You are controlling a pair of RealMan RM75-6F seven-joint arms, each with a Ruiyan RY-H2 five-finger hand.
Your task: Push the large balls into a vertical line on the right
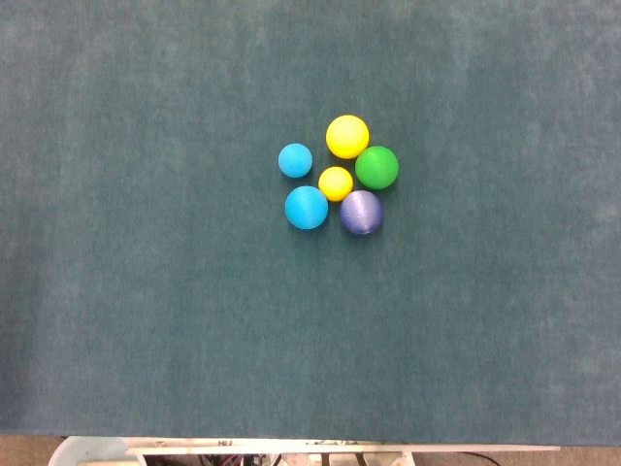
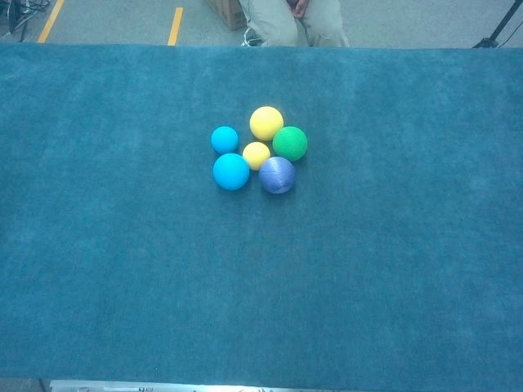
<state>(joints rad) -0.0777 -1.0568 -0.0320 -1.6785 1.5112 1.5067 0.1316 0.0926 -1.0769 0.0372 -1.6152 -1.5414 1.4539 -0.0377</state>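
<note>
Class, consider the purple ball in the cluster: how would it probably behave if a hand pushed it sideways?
The purple ball is round, so it would likely roll on rather than stop. It sits against the small yellow ball, so a careless push may scatter neighbours. The carpet-like table cover probably slows it somewhat.

I find no legible text, label, brand, number or sign in either view. The balls carry no markings I can read: large yellow ball (image 1: pixel 347 136), green ball (image 1: pixel 376 167), purple ball (image 1: pixel 361 212), large blue ball (image 1: pixel 306 207), small blue ball (image 1: pixel 295 159), small yellow ball (image 1: pixel 336 183). The teal table cover (image 1: pixel 146 291) is unprinted. Yellow floor stripes (image 2: pixel 176 24) in the chest view are plain lines, not characters.
</note>
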